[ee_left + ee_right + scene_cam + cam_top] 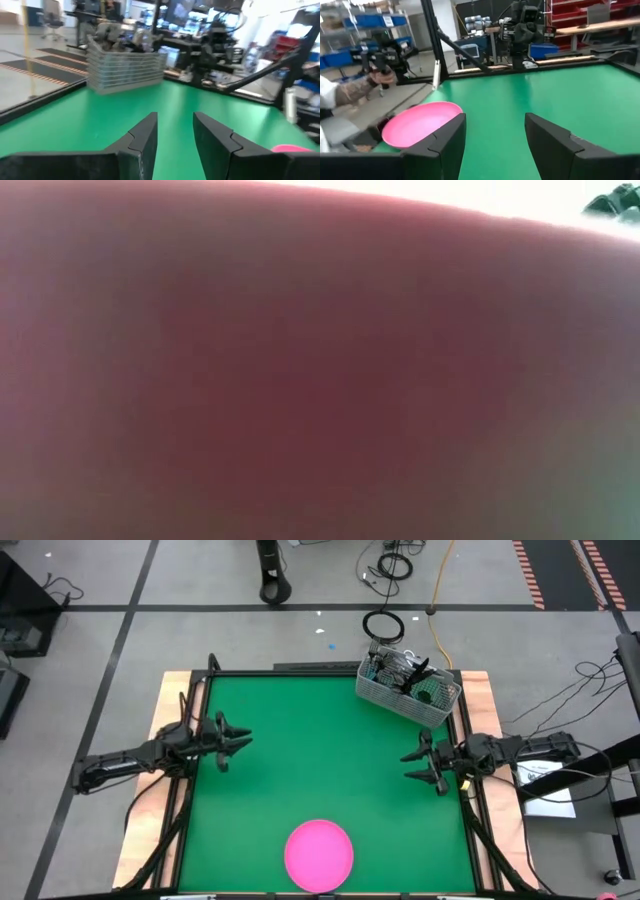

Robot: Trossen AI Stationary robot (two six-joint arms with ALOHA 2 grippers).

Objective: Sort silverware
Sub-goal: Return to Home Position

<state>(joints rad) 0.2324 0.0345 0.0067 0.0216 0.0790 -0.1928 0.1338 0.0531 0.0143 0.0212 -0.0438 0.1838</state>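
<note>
The grey wire-mesh basket [408,686] stands at the table's far right corner. The silverware [402,670] lies heaped inside it, dark, and single pieces cannot be told apart. The left wrist view shows the basket [125,67] with pieces above its rim [112,34]. A round pink plate [319,853] lies at the middle of the near edge. My left gripper [243,740] hovers open over the table's left side, pointing level toward the right. My right gripper [408,764] hovers open at the right side, pointing left. Nothing is between either pair of fingers [175,120] [495,120].
The green mat [320,760] between the two grippers is bare. A black frame [300,672] runs around the mat. The plate [300,380] fills the low view. In the right wrist view the plate [422,122] lies ahead, and a person's hand [375,77] shows beyond the table.
</note>
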